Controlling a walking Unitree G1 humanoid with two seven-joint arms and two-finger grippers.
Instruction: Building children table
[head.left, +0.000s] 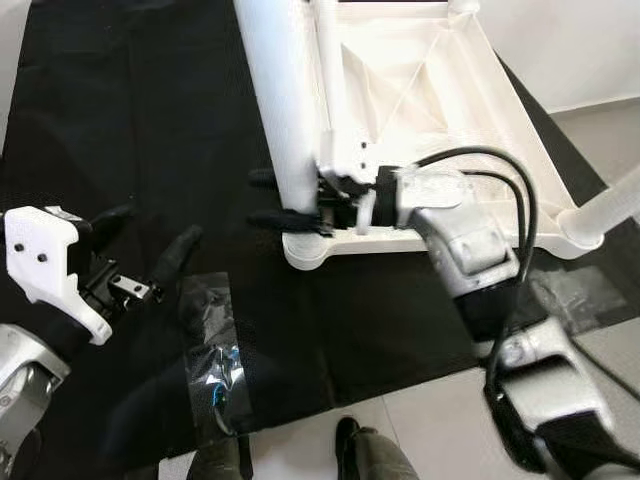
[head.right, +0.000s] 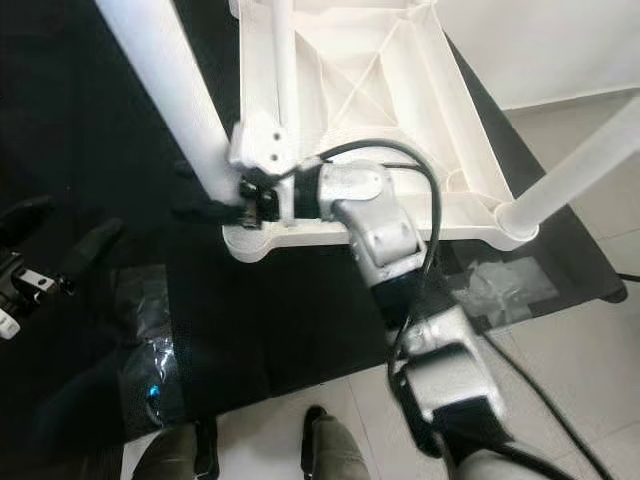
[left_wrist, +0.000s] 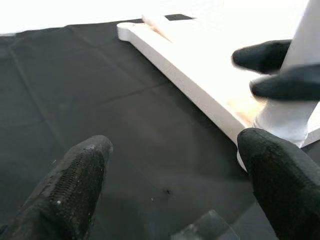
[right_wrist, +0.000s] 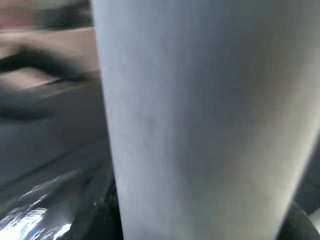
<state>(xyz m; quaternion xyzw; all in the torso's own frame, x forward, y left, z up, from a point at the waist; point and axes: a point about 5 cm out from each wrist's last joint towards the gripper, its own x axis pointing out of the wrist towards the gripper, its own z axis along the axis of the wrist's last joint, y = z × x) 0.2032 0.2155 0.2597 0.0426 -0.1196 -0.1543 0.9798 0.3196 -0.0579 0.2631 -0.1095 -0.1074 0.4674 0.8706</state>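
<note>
I see the white plastic children table lying upside down on the black cloth over the work table, ribbed underside up. My right gripper has its fingers clamped round the near white leg at the table's corner socket. My left gripper hovers off that corner above the cloth, fingers spread and holding nothing
</note>
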